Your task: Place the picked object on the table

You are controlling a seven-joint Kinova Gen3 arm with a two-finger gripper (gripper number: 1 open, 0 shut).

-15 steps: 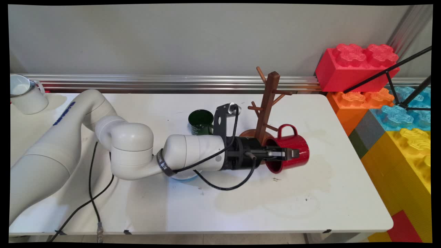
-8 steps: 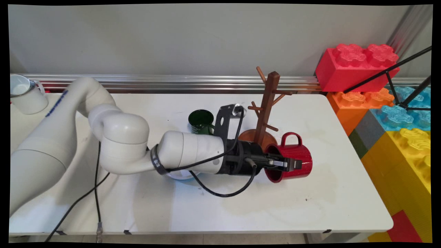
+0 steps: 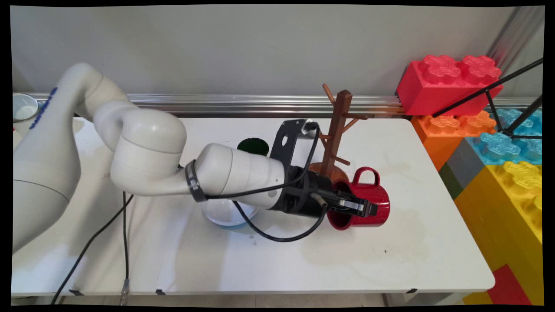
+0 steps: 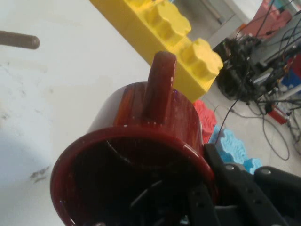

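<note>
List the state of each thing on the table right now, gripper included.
gripper: shut on the red mug's wall
red mug: on its side, handle up, held
green mug: upright, partly hidden by the arm
mug tree: upright, pegs bare
white mug: upright, far left

A: What carries the things?
B: A white table [image 3: 303,268], stained near its right end.
A: What stands directly on it?
B: A wooden mug tree [image 3: 336,130] toward the back, a green cup [image 3: 253,146] left of it, a glass bowl [image 3: 227,214] nearer the front, and a white cup [image 3: 21,108] at the far left.
</note>
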